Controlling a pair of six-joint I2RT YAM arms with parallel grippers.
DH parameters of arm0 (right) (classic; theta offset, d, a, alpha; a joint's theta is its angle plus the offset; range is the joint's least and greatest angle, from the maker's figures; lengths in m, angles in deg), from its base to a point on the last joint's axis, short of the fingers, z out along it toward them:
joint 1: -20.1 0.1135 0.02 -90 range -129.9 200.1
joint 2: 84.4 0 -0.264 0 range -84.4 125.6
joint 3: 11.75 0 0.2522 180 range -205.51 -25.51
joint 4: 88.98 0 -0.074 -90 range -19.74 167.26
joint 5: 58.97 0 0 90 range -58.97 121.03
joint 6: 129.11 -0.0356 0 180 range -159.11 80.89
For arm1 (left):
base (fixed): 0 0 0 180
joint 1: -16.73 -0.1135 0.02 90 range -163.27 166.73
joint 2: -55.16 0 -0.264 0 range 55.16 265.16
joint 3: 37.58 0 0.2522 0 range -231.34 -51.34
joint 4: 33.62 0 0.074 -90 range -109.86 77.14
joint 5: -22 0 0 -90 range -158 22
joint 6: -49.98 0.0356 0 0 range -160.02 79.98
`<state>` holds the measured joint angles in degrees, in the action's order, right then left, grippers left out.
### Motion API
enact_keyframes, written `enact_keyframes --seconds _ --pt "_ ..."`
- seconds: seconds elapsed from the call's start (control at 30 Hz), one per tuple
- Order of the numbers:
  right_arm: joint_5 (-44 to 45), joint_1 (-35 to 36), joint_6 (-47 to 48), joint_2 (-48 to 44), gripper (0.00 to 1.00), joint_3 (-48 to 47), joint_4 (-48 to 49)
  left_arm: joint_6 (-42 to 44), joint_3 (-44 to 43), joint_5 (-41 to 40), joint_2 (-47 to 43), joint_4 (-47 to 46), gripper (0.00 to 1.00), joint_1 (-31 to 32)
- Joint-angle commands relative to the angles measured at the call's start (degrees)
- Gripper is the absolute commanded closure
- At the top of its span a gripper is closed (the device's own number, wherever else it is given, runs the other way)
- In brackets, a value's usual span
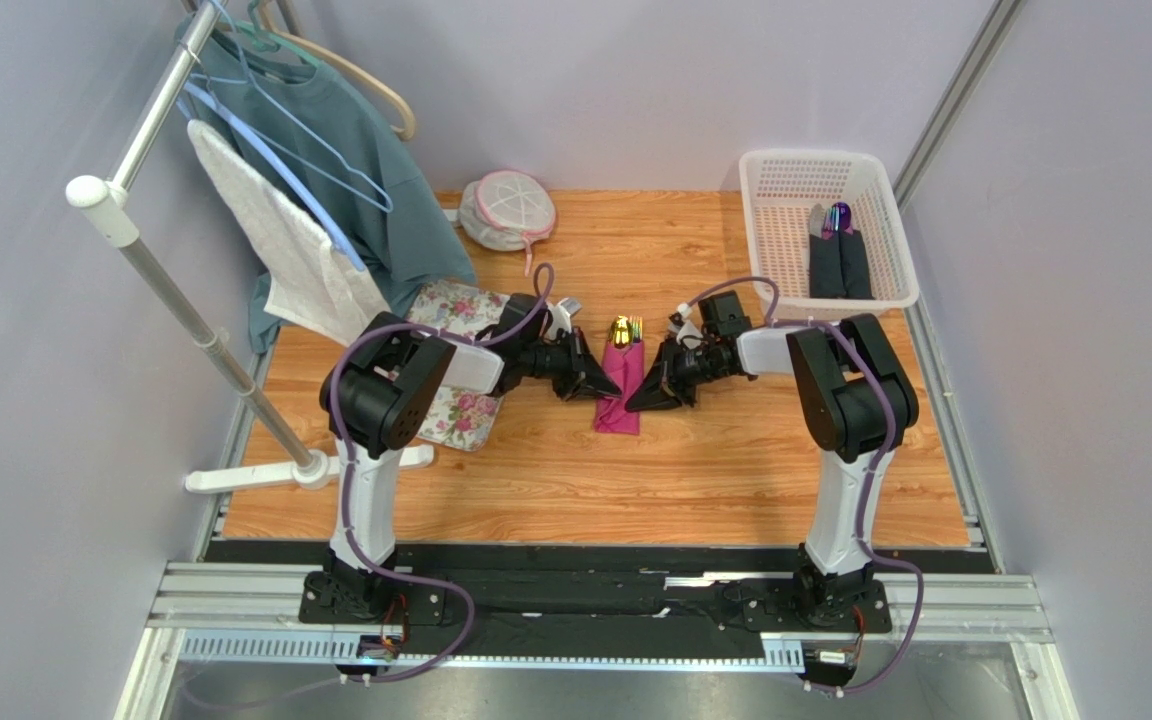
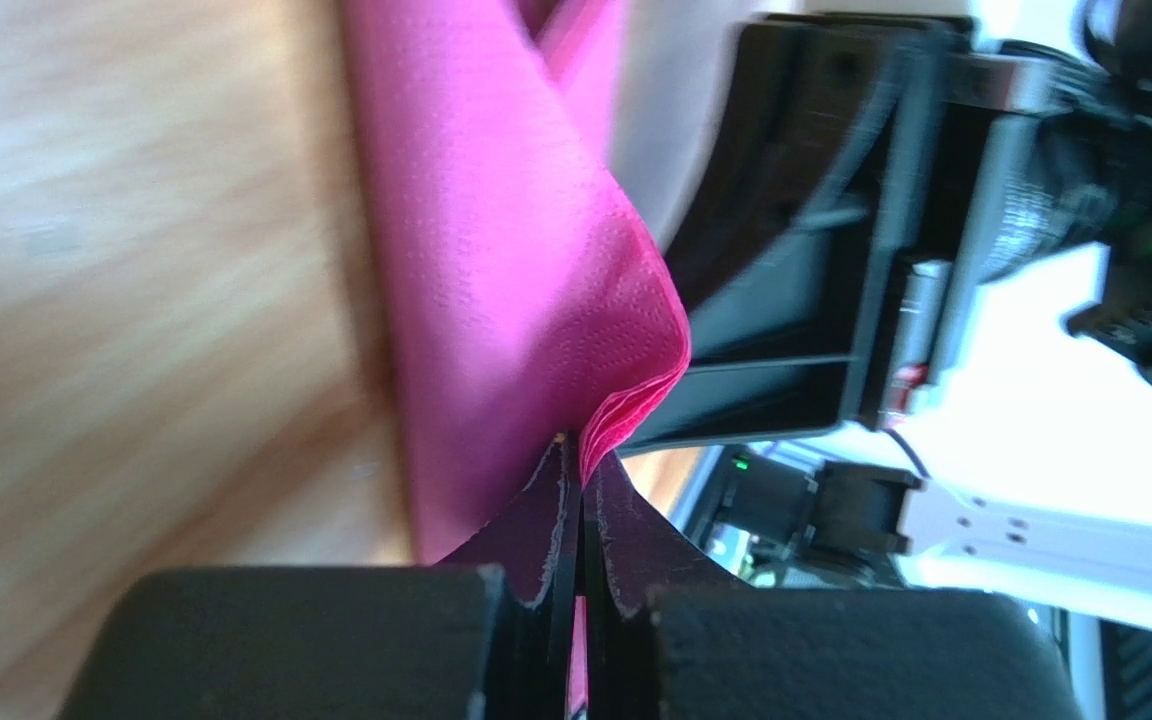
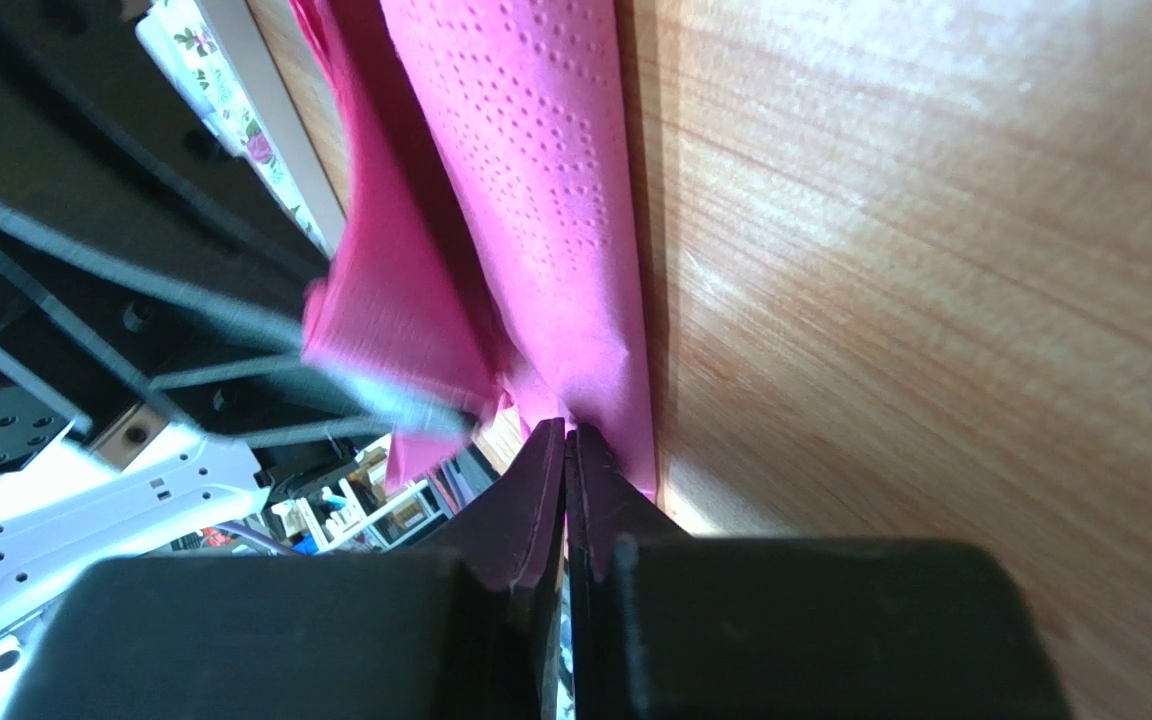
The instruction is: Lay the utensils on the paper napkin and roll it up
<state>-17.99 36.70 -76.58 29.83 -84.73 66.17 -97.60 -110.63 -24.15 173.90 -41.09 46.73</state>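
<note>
- Paper napkin (image 1: 615, 405), magenta and folded into a narrow strip, is laid on the wooden table (image 1: 778, 465); a floral cloth (image 1: 458, 414) is seen well to its left.
- At the napkin's left edge, the left gripper (image 1: 609, 393) is closed, and a raised fold of the pink paper is clamped between its fingertips.
- Utensils (image 1: 626, 330), gold-coloured, are seen sticking out of the napkin's far end.
- At the napkin's right edge, the right gripper (image 1: 639, 401) is pressed shut, with the paper's edge pinched at its tips.
- A white basket (image 1: 778, 168) holding dark items (image 1: 838, 267) is placed well to the napkin's right, farther back.
</note>
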Motion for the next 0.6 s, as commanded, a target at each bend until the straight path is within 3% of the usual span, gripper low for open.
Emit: enact_keyframes --seconds 0.0,0.57 --pt "6.0 0.9 2.9 2.6 0.97 -0.5 -1.1 -5.0 0.4 3.2 -2.1 -9.4 1.00 1.6" --pt "5.2 1.1 3.0 2.8 0.97 -1.0 -1.7 -12.2 -0.3 2.8 6.7 -19.5 1.00 2.8"
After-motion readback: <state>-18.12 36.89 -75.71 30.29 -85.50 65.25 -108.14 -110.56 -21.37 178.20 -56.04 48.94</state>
